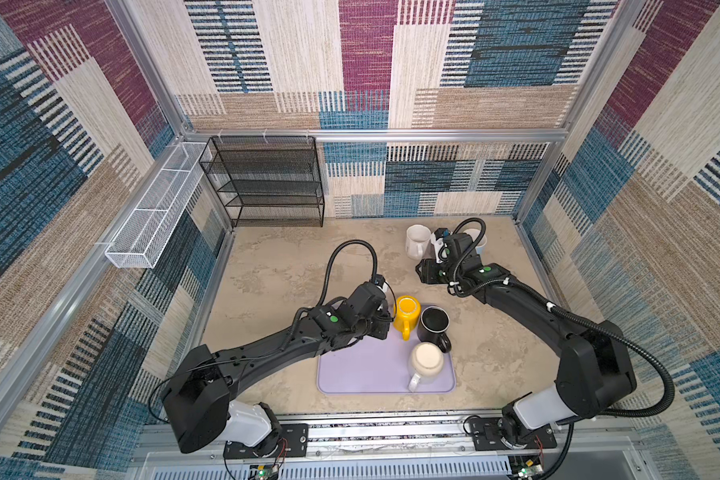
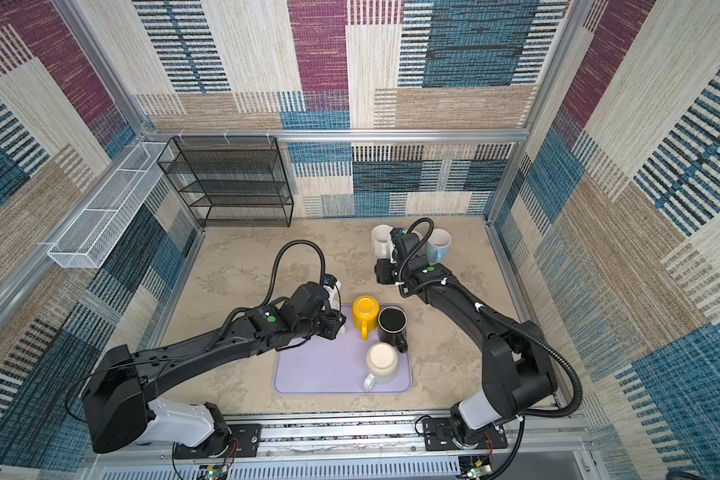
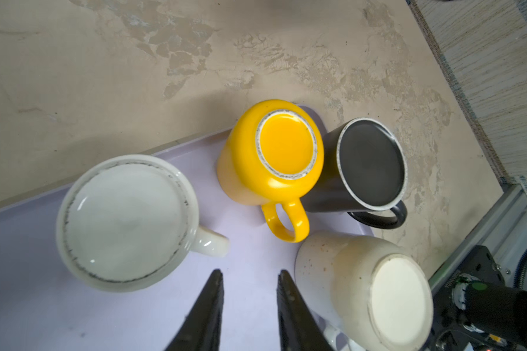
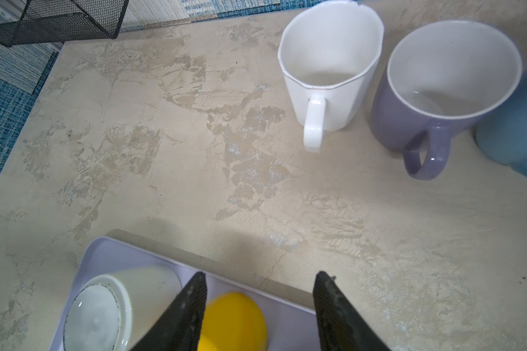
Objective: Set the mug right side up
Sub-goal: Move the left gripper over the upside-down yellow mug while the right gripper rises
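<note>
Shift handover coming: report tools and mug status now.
Left tool open, empty, over tray. Right tool open, empty. Yellow mug base-up, untouched. Black mug tight beside it, cream mug near handle.

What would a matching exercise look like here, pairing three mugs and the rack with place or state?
1 yellow ceramic mug
2 white faceted ceramic mug
3 purple ceramic mug with white inside
4 black wire-mesh shelf rack

A upright, middle of the row of three
B against the back wall
C base up on the lilac plastic tray
D upright, end of the row

Pairs: 1-C, 2-D, 3-A, 4-B
</note>
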`<state>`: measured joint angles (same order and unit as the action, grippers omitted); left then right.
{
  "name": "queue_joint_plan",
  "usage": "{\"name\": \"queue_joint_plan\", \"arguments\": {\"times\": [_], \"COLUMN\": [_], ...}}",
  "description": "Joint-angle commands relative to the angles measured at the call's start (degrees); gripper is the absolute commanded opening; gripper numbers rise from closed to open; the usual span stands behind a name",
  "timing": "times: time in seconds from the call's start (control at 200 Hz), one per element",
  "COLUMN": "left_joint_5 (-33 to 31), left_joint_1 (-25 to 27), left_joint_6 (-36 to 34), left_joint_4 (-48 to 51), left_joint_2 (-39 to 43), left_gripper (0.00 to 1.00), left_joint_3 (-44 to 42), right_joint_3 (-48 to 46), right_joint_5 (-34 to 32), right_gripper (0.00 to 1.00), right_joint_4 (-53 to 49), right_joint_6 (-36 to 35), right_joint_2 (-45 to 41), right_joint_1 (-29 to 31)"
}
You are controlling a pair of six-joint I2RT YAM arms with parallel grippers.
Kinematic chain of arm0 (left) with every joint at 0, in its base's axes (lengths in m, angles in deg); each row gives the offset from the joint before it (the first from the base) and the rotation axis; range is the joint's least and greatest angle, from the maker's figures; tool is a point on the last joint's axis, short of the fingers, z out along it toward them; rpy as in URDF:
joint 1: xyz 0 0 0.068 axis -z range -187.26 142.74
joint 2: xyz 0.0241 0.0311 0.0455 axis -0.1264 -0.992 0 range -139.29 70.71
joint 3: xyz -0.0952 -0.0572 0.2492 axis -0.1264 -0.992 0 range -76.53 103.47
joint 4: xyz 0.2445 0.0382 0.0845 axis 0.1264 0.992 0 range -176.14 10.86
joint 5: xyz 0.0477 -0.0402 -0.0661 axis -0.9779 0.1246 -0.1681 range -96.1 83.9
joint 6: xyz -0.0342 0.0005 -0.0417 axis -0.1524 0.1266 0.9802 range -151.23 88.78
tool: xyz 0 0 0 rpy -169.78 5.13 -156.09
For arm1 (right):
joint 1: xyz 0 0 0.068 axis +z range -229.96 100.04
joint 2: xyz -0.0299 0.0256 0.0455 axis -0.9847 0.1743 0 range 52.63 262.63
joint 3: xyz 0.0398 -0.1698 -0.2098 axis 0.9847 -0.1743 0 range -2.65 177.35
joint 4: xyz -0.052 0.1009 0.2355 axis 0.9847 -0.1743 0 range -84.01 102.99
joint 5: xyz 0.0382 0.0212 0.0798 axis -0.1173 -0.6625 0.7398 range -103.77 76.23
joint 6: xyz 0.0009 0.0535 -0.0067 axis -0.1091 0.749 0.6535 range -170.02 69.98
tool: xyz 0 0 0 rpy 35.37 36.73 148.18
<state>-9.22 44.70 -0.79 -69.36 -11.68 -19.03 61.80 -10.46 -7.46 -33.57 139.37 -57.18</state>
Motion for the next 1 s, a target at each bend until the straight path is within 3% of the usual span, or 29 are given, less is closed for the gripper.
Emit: {"name": "queue_joint_plan", "arguments": {"times": [0.0,0.596,0.832,0.992], "left_joint_5": [-1.2,-2.2,-7.0,-6.8], "left_joint_1": [1.2,5.4,5.9,6.0], "left_joint_6": [2.2,2.2,0.6,-0.1], "left_joint_4": [-2.6,0.2,8.5,9.6], "left_joint_2": [-2.8,-14.7,-18.8,-20.2], "left_gripper": [0.32,0.32,0.32,0.32], "left_joint_3": [2.0,10.4,15.4,16.3], "right_joint_3": [-0.2,-0.8,-0.9,-0.6], "right_joint_5": [-1.6,-2.9,-2.8,-2.7], "right_gripper": [0.59,0.59,0.59,0.59], "right_joint_4": [1.1,0.4,0.3,0.2], "right_joint_6": [0.6,0.2,0.0,0.0], "right_joint_2": [-0.1,-0.4,-0.6,-0.3], "right_joint_1": [-0.1,-0.4,-0.6,-0.7]}}
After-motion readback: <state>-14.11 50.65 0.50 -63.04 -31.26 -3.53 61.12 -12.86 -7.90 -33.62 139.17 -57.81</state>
